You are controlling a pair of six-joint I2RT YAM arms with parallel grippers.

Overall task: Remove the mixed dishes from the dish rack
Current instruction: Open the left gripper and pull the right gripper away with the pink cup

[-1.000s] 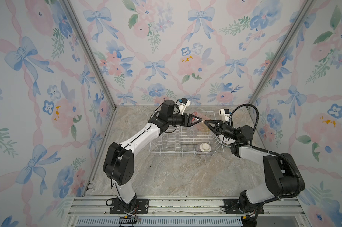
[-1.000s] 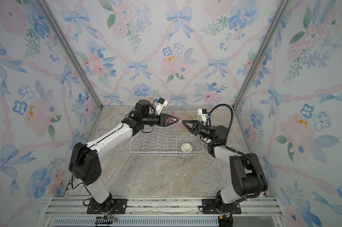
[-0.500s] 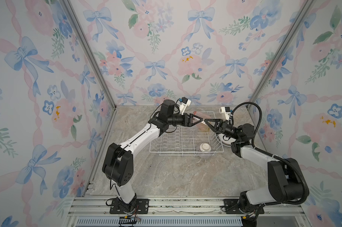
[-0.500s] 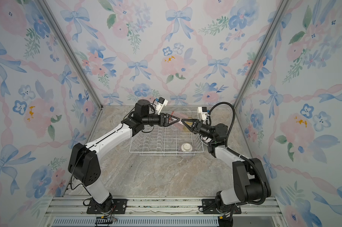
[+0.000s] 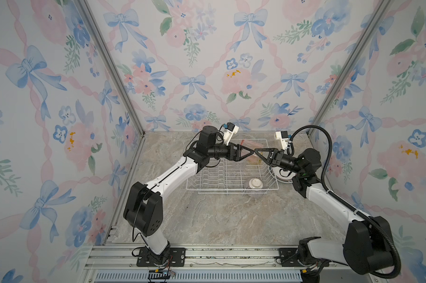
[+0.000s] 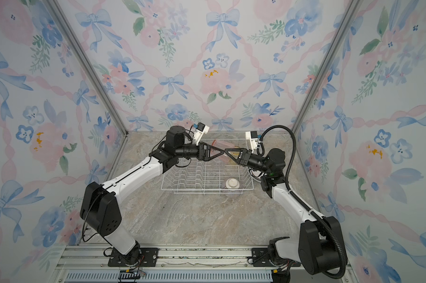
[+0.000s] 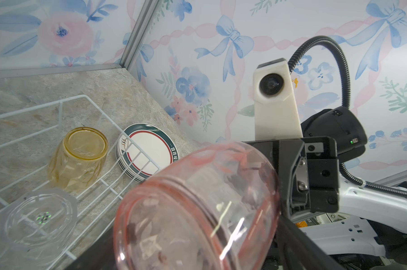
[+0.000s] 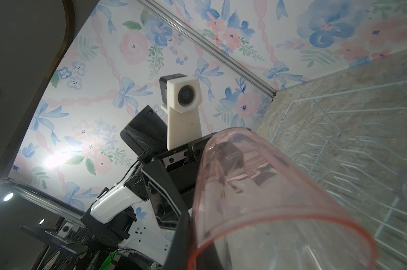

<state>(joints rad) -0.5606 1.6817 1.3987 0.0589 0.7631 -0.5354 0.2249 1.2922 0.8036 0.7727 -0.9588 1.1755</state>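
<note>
A pink tumbler [image 5: 249, 143] [image 7: 198, 198] hangs on its side above the back of the white wire dish rack [image 5: 231, 192]. My right gripper [image 5: 258, 151] is shut on its rim wall [image 8: 268, 198]. My left gripper [image 5: 252, 151] stands open around the tumbler's base end, its fingers [image 7: 298, 247] apart from the wall. Inside the rack a yellow tumbler [image 7: 78, 159] and a clear tumbler [image 7: 36, 222] stand upside down. A purple-striped bowl [image 5: 255, 186] lies inverted in the rack's front right corner. A stack of plates [image 7: 151, 152] [image 5: 284, 177] sits on the table right of the rack.
Rows of upright prongs [image 6: 195, 175] fill the rack's left half, with nothing in them. The back wall [image 5: 207, 98] is close behind the rack. The right arm [image 5: 307, 161] hangs over the plate stack. Bare marble table [image 5: 219, 220] lies in front of the rack.
My right gripper has shut further on the tumbler's rim and risen a little. My left gripper's jaws have opened off the tumbler.
</note>
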